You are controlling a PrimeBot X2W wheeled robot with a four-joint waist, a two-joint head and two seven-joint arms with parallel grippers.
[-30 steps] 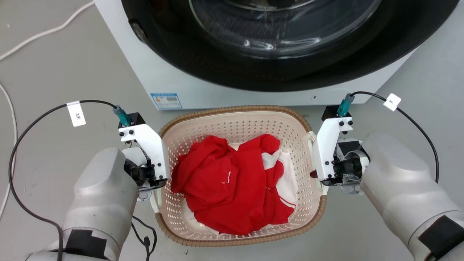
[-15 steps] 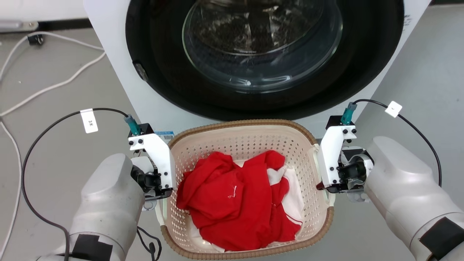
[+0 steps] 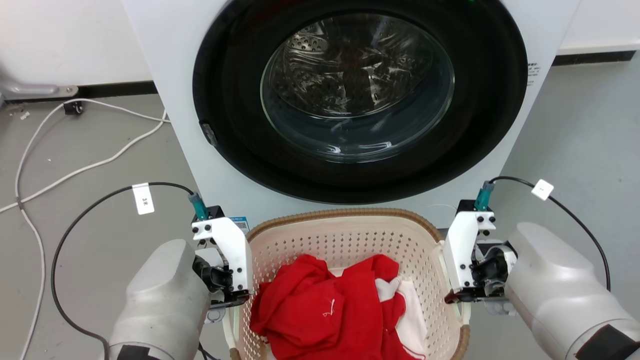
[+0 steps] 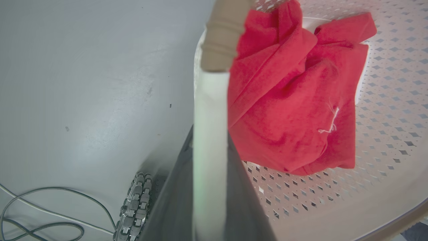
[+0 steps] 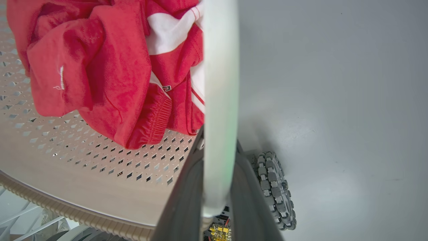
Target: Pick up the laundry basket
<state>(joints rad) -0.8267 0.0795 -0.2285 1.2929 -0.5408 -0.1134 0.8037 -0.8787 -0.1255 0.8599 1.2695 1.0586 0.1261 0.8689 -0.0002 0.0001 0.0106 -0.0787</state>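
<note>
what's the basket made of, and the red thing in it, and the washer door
Laundry basket: seemingly moulded plastic, matt cream, given its even punched holes; the brown rim is ribbed like weave, probably plastic too. Red garment: soft fleecy fabric, crumpled in folds. Washer door: clear glossy bowl with sharp reflections, likely glass.

The washer (image 3: 175, 125) fills the top centre of the head view, close behind the far rim of the basket (image 3: 345, 216), and blocks that side. Grey floor (image 3: 575, 150) lies open at right. At left, white cables (image 3: 100, 161) cross it. Red clothes (image 3: 320, 310) crowd the basket's middle. Both side handles are taken, clamped by the left gripper (image 4: 210, 140) and right gripper (image 5: 219, 144).
</note>
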